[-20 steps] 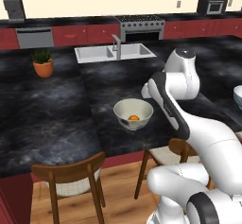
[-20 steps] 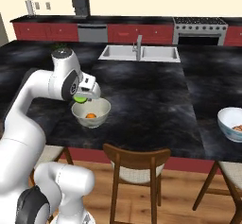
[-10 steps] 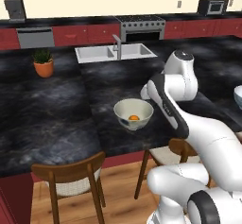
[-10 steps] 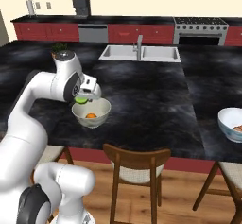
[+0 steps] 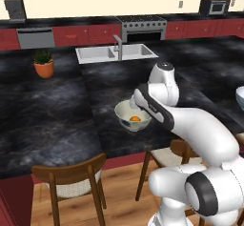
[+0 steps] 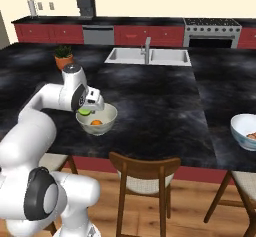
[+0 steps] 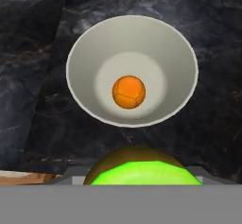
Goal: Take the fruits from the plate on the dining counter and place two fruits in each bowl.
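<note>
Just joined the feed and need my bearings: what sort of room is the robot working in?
A home-style kitchen, rendered in simulation. A double sink with a faucet is set into the black stone counter, a steel stove stands along the back wall among dark red cabinets, and wooden chairs are drawn up to the counter's near edge.

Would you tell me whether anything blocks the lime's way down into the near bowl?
Nothing visible does. The gripper holds the lime just above the bowl, whose mouth is open. The orange lies at the bottom centre, with bare room around it.

Bright orange fruit (image 7: 128, 91) in white bowl (image 7: 85, 43) (black grey-marbled counter (image 7: 28, 38)); green lime (image 7: 144, 171).
</note>
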Motion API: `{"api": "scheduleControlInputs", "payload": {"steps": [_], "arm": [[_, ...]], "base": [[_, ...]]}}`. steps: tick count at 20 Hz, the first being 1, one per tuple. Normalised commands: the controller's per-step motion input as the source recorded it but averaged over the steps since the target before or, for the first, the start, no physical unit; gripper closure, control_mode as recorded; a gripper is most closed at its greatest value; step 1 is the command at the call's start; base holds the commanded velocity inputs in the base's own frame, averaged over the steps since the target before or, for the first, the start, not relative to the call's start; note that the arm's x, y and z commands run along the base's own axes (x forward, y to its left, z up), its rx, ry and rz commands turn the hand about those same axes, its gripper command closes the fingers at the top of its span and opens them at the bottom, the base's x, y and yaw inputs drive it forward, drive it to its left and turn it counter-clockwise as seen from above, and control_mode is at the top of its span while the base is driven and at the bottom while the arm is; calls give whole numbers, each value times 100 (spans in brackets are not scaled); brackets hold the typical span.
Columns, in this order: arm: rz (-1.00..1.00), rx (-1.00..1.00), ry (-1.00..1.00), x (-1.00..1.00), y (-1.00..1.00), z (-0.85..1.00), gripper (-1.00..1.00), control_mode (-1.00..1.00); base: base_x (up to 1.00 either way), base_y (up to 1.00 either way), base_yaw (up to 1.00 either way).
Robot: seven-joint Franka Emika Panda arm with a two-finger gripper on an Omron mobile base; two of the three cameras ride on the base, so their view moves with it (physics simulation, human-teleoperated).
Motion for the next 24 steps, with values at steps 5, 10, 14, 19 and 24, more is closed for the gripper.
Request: {"api": "scheduleControlInputs", "payload": {"steps": [5,10,14,19,24], "arm": [[0,0,5,57,5,-23,100,-100],[0,0,15,77,3,-45,100,-100],[0,0,24,58,0,-42,100,-100],[0,0,26,25,1,-35,100,-100],[0,0,11,21,2,-23,100,-100]], "base": [[0,0,0],[0,0,0],[0,0,0],[0,0,0],[0,0,0]]}}
